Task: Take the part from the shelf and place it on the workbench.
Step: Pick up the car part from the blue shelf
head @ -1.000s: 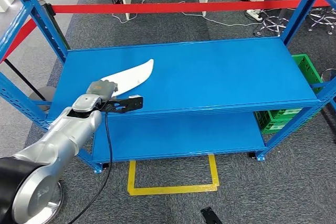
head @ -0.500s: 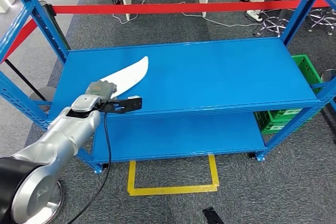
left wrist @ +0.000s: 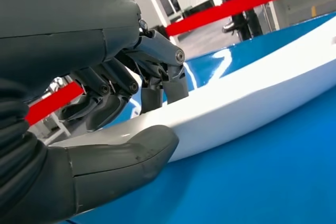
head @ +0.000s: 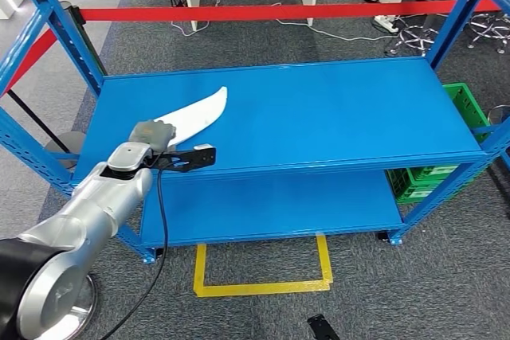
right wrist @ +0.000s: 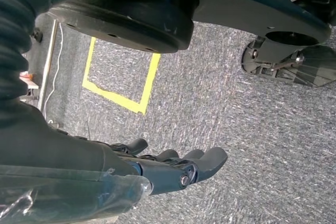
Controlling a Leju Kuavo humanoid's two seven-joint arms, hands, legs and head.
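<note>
The white part (head: 195,113) — a long, curved, blade-like piece — lies on the upper deck of the blue shelf (head: 337,109), toward its left end, its pointed tip aimed toward the middle of the deck. The left hand (head: 151,134) is at the part's near, broad end. In the left wrist view the thick thumb (left wrist: 130,156) presses against the near side of the part (left wrist: 253,93) while the darker fingers (left wrist: 158,77) curl over its top edge from the far side — so the hand holds the part, which rests on the blue deck. The right hand (right wrist: 174,166) hangs over grey carpet (right wrist: 253,145), holding nothing, its fingers stretched out nearly straight and close together. A yellow taped rectangle (head: 261,272) marks the floor in front of the shelf, a red barrier tape (head: 271,12) runs behind it, and a green crate (head: 460,141) sits at its right end.
</note>
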